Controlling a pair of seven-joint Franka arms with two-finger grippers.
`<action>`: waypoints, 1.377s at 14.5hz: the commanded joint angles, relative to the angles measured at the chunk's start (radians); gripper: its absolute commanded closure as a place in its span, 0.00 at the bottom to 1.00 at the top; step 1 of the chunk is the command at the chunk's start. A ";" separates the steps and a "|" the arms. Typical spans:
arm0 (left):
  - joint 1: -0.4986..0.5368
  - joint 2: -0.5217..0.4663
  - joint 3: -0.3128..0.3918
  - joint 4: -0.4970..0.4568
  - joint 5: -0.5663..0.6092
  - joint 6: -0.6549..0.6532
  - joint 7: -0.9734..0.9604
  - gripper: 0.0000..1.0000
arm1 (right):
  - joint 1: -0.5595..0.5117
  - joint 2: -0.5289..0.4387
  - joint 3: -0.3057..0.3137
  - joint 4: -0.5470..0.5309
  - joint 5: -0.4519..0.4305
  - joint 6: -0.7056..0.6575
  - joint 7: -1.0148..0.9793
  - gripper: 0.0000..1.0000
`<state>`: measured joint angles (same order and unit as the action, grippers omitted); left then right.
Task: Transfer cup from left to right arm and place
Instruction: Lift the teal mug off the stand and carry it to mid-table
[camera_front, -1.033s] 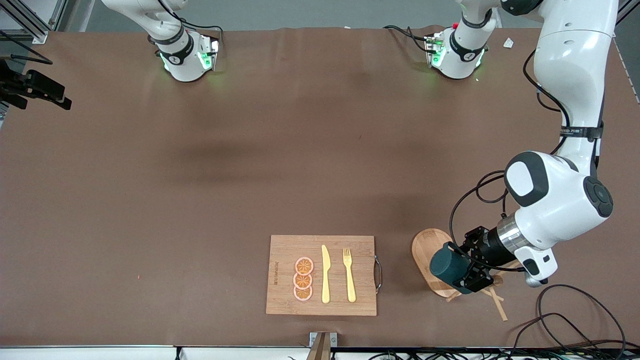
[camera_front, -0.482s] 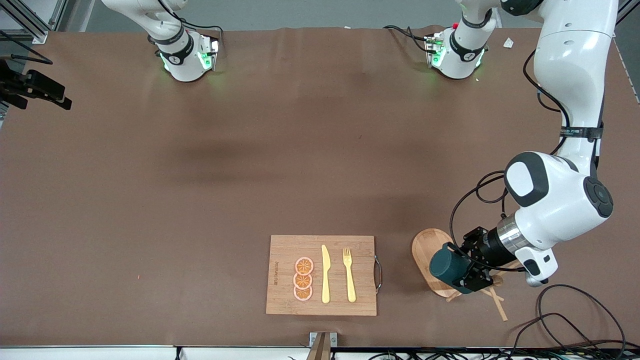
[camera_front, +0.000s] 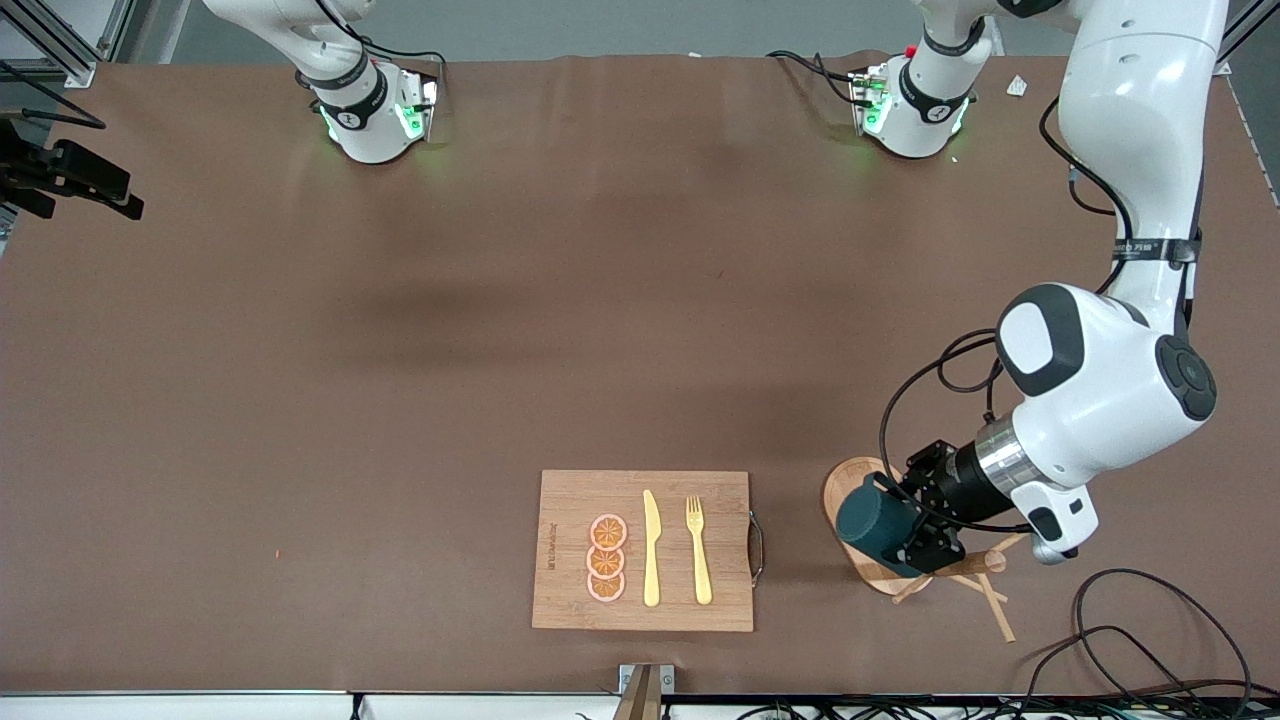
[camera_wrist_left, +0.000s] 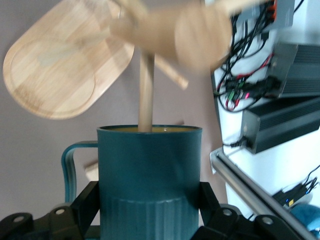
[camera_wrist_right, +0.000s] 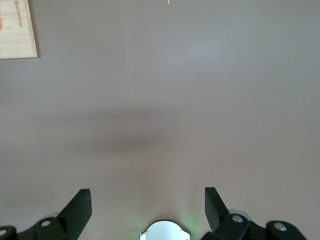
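Brown matte desk (camera_front: 500, 330), teal cup clamped at the left arm's end.

Nearest the front camera lies a rectangular bamboo cutting board (camera_front: 570, 500) with three orange slices (camera_front: 606, 558), a yellow knife (camera_front: 651, 550) and fork (camera_front: 698, 550). Beside the board, toward the left arm's end, the left gripper (camera_front: 905, 530) squeezes the ribbed, loop-handled cup (camera_front: 868, 522) (camera_wrist_left: 149, 175) sideways over a wooden peg stand (camera_front: 860, 480) (camera_wrist_left: 55, 75) with an oval base; one peg pokes into its mustard mouth. The right gripper (camera_wrist_right: 148, 205), fingers spread and holding nothing, waits over bare desk.
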<state>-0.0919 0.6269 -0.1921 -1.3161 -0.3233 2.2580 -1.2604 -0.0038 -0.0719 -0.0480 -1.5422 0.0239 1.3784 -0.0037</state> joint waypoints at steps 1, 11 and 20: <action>-0.049 -0.035 0.008 -0.008 0.027 -0.040 -0.033 0.31 | 0.008 -0.014 -0.003 -0.010 0.008 -0.002 0.005 0.00; -0.353 -0.001 0.017 -0.003 0.390 -0.040 -0.177 0.31 | 0.007 -0.014 -0.003 -0.010 0.008 -0.002 0.004 0.00; -0.664 0.068 0.057 -0.002 0.913 -0.038 -0.466 0.31 | 0.007 -0.014 -0.003 -0.012 0.008 -0.002 0.005 0.00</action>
<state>-0.6764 0.6824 -0.1700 -1.3284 0.4719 2.2275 -1.6511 -0.0034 -0.0719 -0.0473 -1.5422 0.0239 1.3782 -0.0038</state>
